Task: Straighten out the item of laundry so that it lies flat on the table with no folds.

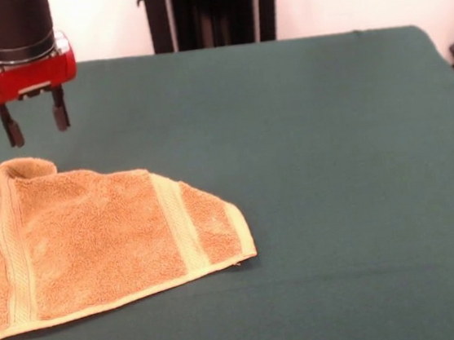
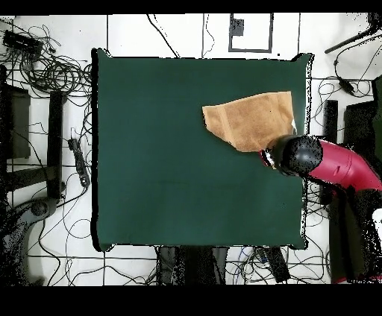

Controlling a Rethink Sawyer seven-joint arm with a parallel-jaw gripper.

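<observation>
The towel (image 1: 95, 238) lies on the desk (image 1: 333, 166) at the left side of the front view, its left part running off the picture's edge. In the overhead view the towel (image 2: 252, 119) sits near the desk's (image 2: 164, 164) right edge, in the upper right quarter of the green cloth. Its long axis runs roughly across the desk from side to side in both views. It is no clean rectangle: in the front view the far right corner looks turned under, so that the edge slopes down from the top to a blunt point at the right, toward the desk's middle. Two paler woven bands cross it, one near the left end and one near the right. The far left corner is rolled up into a small raised curl, just below the hand.

The hand (image 1: 35, 122) hangs above that curled corner, under the red and black wrist. Its two dark fingers (image 1: 61, 115) point straight down, spread apart with a clear gap between them, and hold nothing. They appear to stand clear of the cloth. From overhead the arm (image 2: 328, 162) reaches in from the right, its end over the towel's lower right corner.
</observation>
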